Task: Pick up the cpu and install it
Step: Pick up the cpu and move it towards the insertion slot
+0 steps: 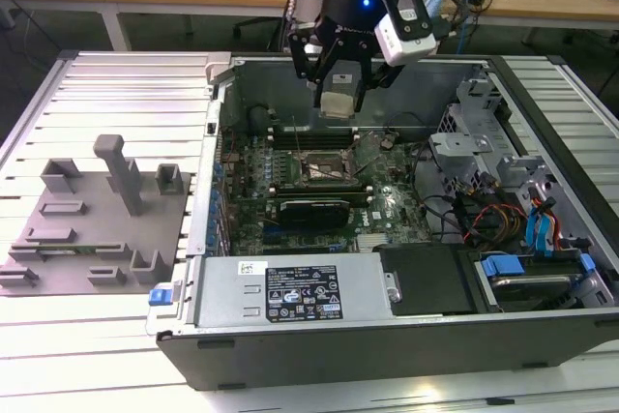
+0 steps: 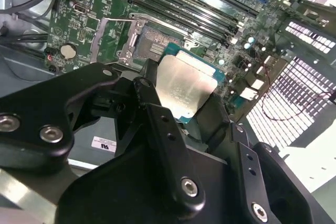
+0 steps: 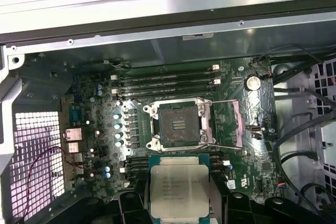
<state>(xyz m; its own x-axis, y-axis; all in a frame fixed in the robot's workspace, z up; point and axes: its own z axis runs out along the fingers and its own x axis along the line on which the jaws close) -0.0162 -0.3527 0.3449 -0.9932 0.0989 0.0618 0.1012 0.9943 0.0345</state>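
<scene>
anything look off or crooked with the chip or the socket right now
Nothing stands out. The silver-topped square cpu is clamped between the jaws of the black gripper above the open computer case, edges lined up with the empty metal-framed socket, whose cover is flipped open.

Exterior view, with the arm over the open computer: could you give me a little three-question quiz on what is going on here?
1. True or false: the tool is shut on the cpu, held above the open computer case.
2. In the first wrist view, the motherboard socket is: A) empty, B) filled by a chip, C) covered by a fan.
3. Fill in: the grey fixture lies outside the case, on the exterior view's ____.

Key: 1 true; 2 A; 3 left.
</scene>
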